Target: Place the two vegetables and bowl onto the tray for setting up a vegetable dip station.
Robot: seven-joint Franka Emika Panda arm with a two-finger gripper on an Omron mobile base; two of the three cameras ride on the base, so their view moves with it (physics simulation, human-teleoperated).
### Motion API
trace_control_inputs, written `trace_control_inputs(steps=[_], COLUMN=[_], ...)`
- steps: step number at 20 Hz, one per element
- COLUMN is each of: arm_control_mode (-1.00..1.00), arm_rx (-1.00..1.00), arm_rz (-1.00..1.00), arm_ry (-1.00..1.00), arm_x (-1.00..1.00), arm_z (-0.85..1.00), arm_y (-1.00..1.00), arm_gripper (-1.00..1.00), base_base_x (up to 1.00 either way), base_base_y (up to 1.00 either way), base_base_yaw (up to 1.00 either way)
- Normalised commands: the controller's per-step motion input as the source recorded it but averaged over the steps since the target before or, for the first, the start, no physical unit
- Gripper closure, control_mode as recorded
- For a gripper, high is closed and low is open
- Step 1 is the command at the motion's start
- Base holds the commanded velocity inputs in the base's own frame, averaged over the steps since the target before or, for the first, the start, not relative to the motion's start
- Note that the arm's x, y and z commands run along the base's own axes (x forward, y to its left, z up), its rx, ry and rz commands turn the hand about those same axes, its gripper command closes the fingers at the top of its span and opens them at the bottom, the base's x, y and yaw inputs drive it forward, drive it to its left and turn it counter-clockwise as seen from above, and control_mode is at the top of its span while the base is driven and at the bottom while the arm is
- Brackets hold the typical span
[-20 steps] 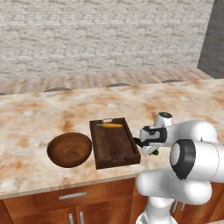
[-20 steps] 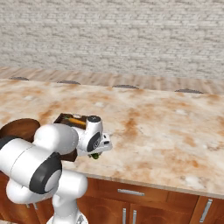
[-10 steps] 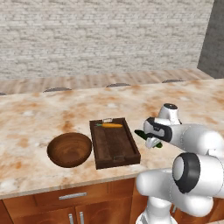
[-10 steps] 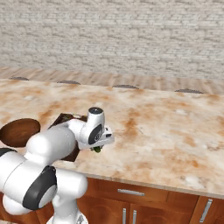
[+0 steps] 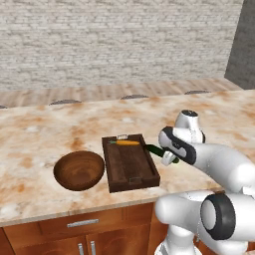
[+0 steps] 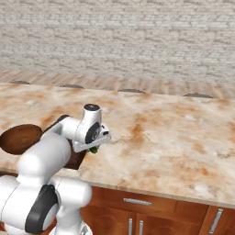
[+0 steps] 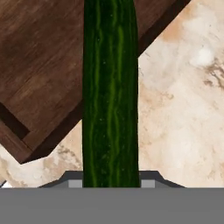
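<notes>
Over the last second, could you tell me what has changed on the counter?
The end effector, shut on the cucumber, has lifted it and carried it toward the tray; its tip now reaches over the tray's right rim. The carrot in the tray and the bowl on the counter beside it have stayed put.

The arm (image 5: 219, 164) is made of glossy white, rounded shells with dark grey circular joint caps and a black band near the wrist.
</notes>
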Motion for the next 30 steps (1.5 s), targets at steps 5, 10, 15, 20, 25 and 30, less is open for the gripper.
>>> trace_control_inputs(steps=[5,10,15,20,25,30], arm_control_mode=[-1.00,-1.00,-1.00,-1.00,-1.00,-1.00], arm_rx=[0.00,0.00,0.00,0.00,-0.02,-0.05], arm_rz=[0.29,0.26,0.20,0.04,0.00,0.00], arm_ry=[0.00,0.00,0.00,0.00,0.00,0.00], arm_x=[0.29,0.58,0.60,0.47,0.47,0.38], arm_z=[0.22,0.07,0.00,0.00,-0.03,-0.12], arm_y=[0.58,0.38,0.33,0.03,0.03,0.14], arm_gripper=[1.00,1.00,1.00,1.00,1.00,1.00], base_base_x=[0.00,0.00,0.00,0.00,0.00,0.00], base_base_y=[0.00,0.00,0.00,0.00,0.00,0.00], base_base_yaw=[0.00,0.00,0.00,0.00,0.00,0.00])
